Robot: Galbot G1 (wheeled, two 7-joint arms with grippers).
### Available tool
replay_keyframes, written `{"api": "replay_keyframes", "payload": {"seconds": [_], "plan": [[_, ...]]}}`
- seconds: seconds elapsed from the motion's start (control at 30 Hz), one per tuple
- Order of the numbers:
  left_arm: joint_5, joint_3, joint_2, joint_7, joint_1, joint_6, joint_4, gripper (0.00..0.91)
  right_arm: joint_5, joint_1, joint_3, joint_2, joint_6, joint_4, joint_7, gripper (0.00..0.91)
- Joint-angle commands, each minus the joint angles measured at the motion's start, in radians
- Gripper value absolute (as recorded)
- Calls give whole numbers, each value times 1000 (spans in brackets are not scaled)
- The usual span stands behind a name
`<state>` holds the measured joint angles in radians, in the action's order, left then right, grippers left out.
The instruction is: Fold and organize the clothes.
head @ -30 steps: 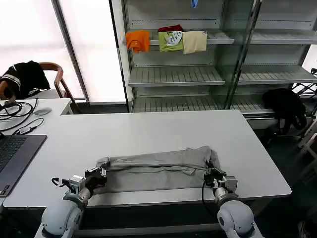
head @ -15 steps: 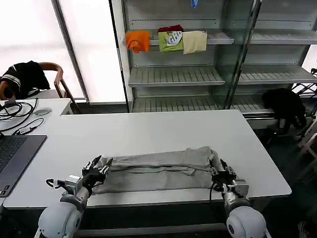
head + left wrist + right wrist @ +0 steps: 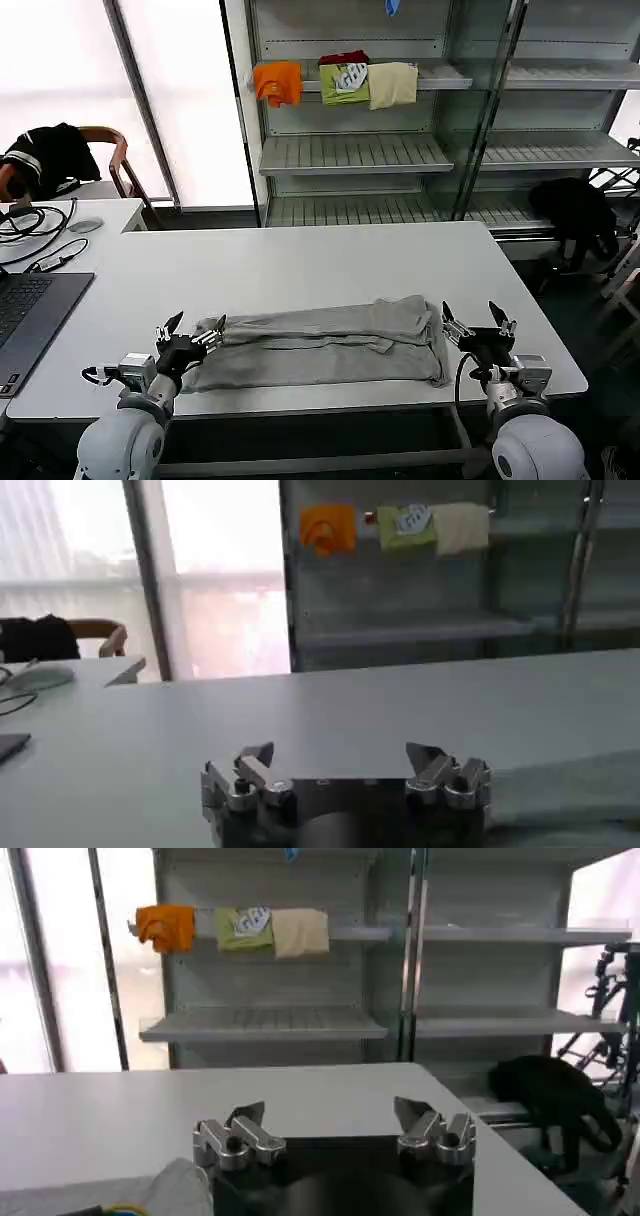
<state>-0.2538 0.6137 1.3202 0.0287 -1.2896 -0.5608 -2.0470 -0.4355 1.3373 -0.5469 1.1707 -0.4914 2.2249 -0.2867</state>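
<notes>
A light grey shirt (image 3: 320, 345) lies folded into a long band across the front of the white table (image 3: 300, 265). My left gripper (image 3: 192, 328) is open at the band's left end, with nothing between its fingers. My right gripper (image 3: 470, 318) is open just off the right end, clear of the cloth. In the left wrist view the left gripper (image 3: 340, 755) spreads wide over bare table, with the shirt (image 3: 570, 790) off to one side. In the right wrist view the right gripper (image 3: 328, 1114) is also empty, and a corner of the shirt (image 3: 175, 1188) shows beside it.
A laptop (image 3: 30, 315) and cables (image 3: 35, 225) sit on the table's left side. Behind the table, a shelf rack (image 3: 350, 150) holds folded orange, green and beige clothes (image 3: 340, 80). A chair with a black garment (image 3: 50, 155) stands far left.
Both grippers were already open and rose from the shirt's ends, the right one also drawing outward to the right. The shirt settled flat.
</notes>
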Motion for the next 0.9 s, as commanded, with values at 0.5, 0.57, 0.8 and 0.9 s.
{"api": "replay_keyframes", "payload": {"seconds": [0.5, 0.57, 0.8, 0.9], "plan": [[0, -8, 33, 10, -9, 0, 111, 433, -20, -3, -17, -11, 0, 21, -5, 907], [3, -7, 33, 16, -9, -1, 119, 161, -21, -5, -17, -11, 0, 18, -4, 907], [3, -6, 35, 27, -13, 7, 125, 20, -30, -25, -15, -12, 0, 7, -7, 907], [2, -5, 37, 28, -15, 18, 128, 10, -34, -31, -15, -12, -1, 5, -9, 907]]}}
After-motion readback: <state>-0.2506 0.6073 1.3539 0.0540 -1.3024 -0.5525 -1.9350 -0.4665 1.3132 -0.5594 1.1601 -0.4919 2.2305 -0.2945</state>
